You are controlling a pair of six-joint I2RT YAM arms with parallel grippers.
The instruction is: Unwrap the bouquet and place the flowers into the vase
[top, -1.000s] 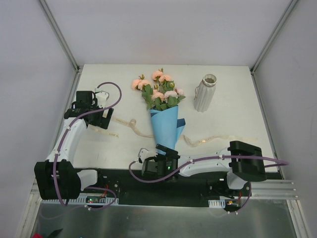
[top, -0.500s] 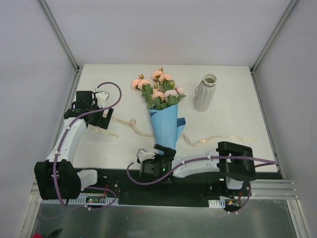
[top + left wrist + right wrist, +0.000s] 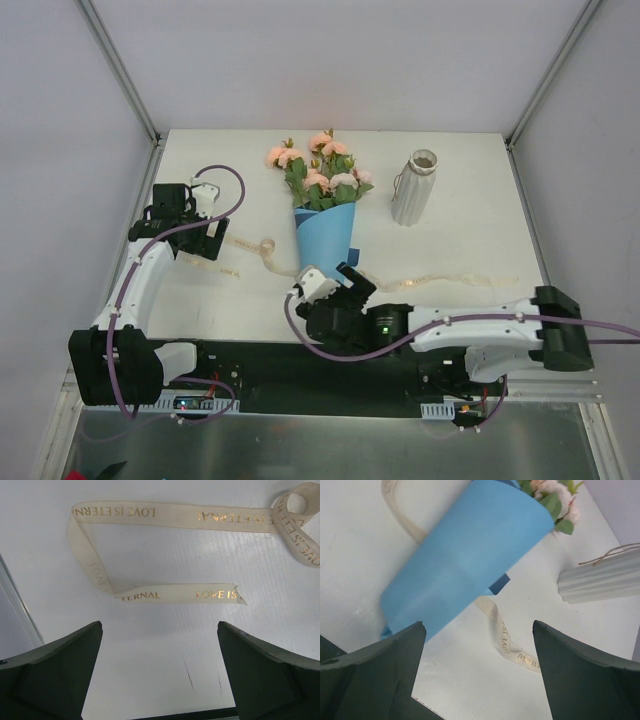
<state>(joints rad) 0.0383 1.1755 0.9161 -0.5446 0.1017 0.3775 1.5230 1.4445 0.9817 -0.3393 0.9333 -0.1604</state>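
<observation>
Centrally on the table [image 3: 480, 250] the wrapped bouquet [image 3: 325, 235] is laid; the vase [image 3: 414, 188] is stood upright to its right, apart; the right gripper [image 3: 477, 626] is spread wide at the wrap's near end, nothing gripped; the left gripper [image 3: 159, 626] is spread above the ribbon [image 3: 150, 514], empty.

left arm [image 3: 135, 282]: white links, black joints | right arm [image 3: 480, 325]: same | cables [image 3: 242, 188]: purple | jaws: dark wedges
</observation>
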